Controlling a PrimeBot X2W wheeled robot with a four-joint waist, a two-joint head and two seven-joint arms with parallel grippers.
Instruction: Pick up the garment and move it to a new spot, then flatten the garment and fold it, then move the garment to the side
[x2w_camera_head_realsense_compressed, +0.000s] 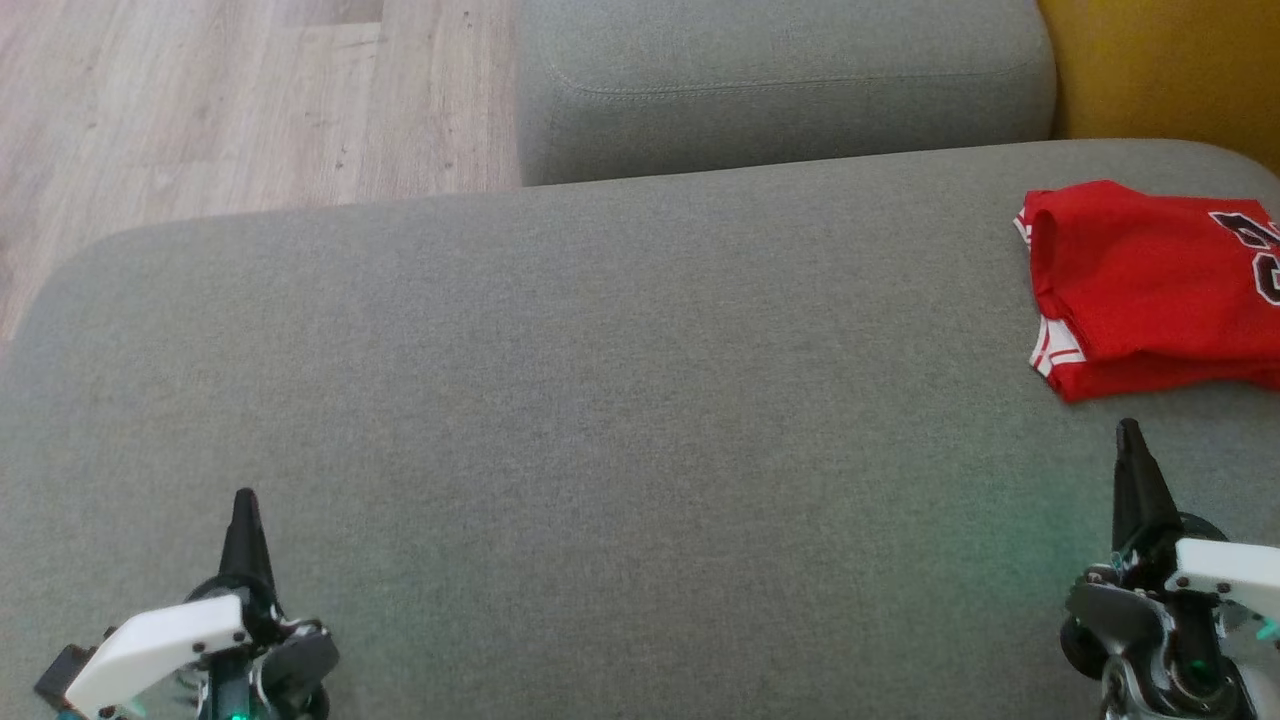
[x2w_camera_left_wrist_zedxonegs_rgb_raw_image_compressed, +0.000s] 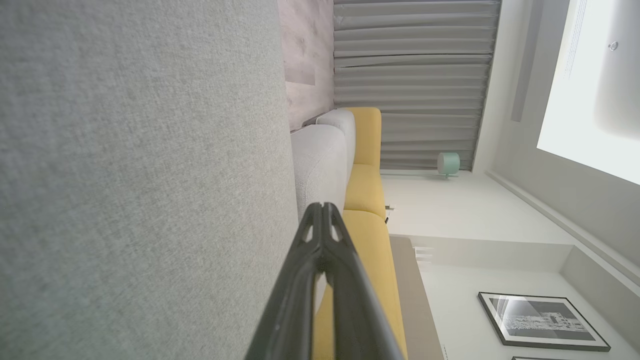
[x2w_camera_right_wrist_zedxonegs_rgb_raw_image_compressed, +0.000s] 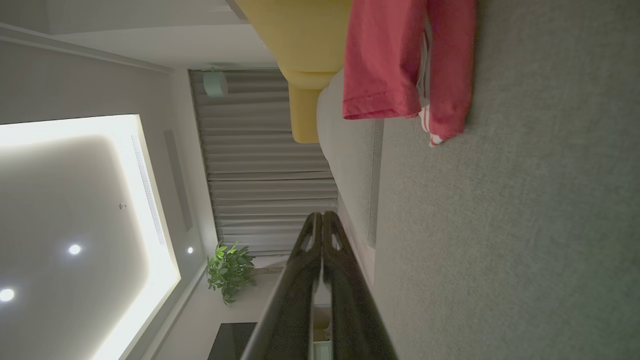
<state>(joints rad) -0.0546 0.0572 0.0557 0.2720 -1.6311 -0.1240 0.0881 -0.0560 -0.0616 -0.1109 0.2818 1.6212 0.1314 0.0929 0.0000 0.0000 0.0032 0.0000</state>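
Note:
The garment (x2w_camera_head_realsense_compressed: 1150, 285) is a red jersey with white trim and dark lettering, lying folded at the right edge of the grey sofa seat (x2w_camera_head_realsense_compressed: 600, 400); it is cut off by the frame's right side. It also shows at the top of the right wrist view as a red garment (x2w_camera_right_wrist_zedxonegs_rgb_raw_image_compressed: 400, 60). My right gripper (x2w_camera_head_realsense_compressed: 1130, 432) is shut and empty, a short way in front of the jersey and apart from it. My left gripper (x2w_camera_head_realsense_compressed: 244, 500) is shut and empty at the lower left, far from the jersey. Closed fingertips show in both wrist views, left gripper (x2w_camera_left_wrist_zedxonegs_rgb_raw_image_compressed: 324, 206), right gripper (x2w_camera_right_wrist_zedxonegs_rgb_raw_image_compressed: 320, 215).
Another grey seat section lies beyond the seat. A yellow cushion (x2w_camera_head_realsense_compressed: 1170, 60) sits at the far right corner. Wooden floor (x2w_camera_head_realsense_compressed: 200, 100) lies beyond the seat's left edge.

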